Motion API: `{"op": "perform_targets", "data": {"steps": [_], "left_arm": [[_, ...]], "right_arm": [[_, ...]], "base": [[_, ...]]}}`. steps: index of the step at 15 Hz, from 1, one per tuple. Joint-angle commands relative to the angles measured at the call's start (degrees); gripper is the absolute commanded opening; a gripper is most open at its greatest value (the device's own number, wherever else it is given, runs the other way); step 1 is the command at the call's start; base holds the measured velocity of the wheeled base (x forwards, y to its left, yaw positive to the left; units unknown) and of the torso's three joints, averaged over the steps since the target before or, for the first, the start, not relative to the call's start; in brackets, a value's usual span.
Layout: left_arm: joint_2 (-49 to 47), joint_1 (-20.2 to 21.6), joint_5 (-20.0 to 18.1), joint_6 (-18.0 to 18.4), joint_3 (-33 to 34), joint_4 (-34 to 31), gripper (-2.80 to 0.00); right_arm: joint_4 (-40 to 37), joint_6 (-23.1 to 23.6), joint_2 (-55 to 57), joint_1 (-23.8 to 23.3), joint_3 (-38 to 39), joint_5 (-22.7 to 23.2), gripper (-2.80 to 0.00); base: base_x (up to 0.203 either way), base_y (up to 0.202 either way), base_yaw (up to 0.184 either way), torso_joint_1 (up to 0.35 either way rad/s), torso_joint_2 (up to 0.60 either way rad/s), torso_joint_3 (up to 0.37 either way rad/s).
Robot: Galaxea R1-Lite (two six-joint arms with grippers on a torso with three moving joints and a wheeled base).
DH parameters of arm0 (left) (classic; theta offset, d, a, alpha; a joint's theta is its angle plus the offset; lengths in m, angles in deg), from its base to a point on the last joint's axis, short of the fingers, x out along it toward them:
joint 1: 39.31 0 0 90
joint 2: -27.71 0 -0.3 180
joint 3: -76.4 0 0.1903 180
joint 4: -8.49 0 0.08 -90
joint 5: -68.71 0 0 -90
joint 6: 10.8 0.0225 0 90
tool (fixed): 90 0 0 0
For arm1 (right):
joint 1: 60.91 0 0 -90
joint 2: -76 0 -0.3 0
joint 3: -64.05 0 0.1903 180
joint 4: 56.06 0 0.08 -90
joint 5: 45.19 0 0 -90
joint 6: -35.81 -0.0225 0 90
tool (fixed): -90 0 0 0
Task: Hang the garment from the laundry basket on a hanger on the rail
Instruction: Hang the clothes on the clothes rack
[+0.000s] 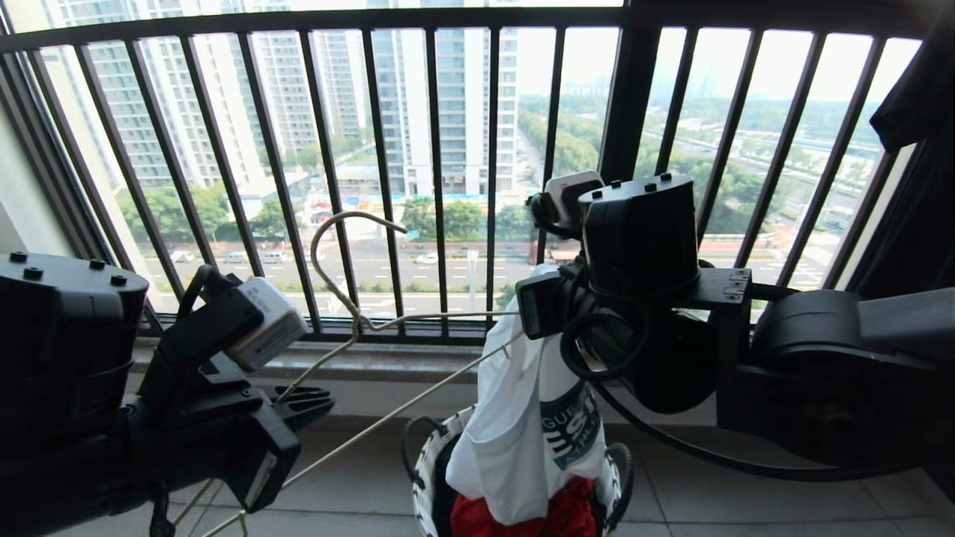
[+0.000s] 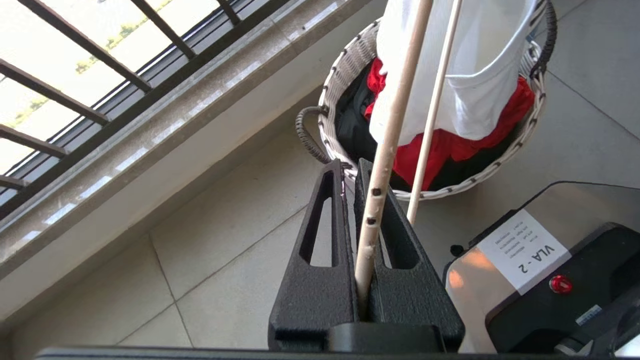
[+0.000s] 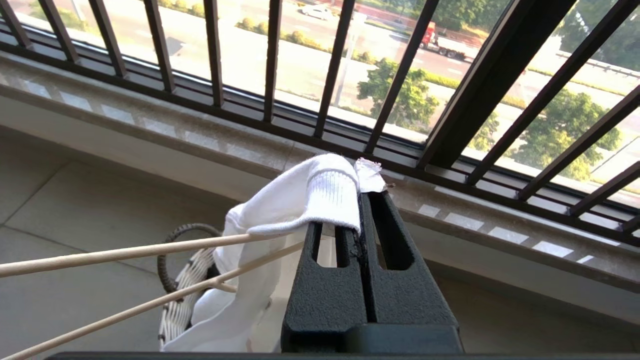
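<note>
Above the laundry basket (image 1: pixel 433 477), in the head view, the garment (image 1: pixel 522 418) hangs from the right gripper (image 1: pixel 539 302). In the left wrist view the left gripper (image 2: pixel 367 235) pinches the hanger (image 2: pixel 385 160). In the right wrist view, closed fingers (image 3: pixel 325 280) clamp the collar.

A black railing (image 1: pixel 440 171) of thin vertical bars stands beyond the gripper tips, above a pale stone sill (image 3: pixel 150 135). Red cloth (image 2: pixel 450 145) lies below them, over a grey tiled floor (image 2: pixel 200 240).
</note>
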Motion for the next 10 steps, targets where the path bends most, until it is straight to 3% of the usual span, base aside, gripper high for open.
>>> {"op": "perform_targets", "data": {"steps": [1,5,10], "left_arm": [[0.68,0.09,2.57,0.2,0.06,0.03,-2.8],[2.41,2.44,6.46,3.0,0.0,-0.01,-2.8],[3.64,3.84,7.06,3.33,-0.47,-0.06,-2.8]], "right_arm": [[0.09,0.07,0.42,-0.43,-0.09,-0.15,-2.8],[0.09,0.29,0.33,-2.1,-0.31,-0.23,-2.8],[0.09,0.42,0.33,-3.21,-0.44,-0.23,-2.8]], "base": [[0.0,0.0,0.0,0.0,0.0,0.0],[0.0,0.0,0.0,0.0,0.0,0.0],[0.0,0.0,0.0,0.0,0.0,0.0]]}}
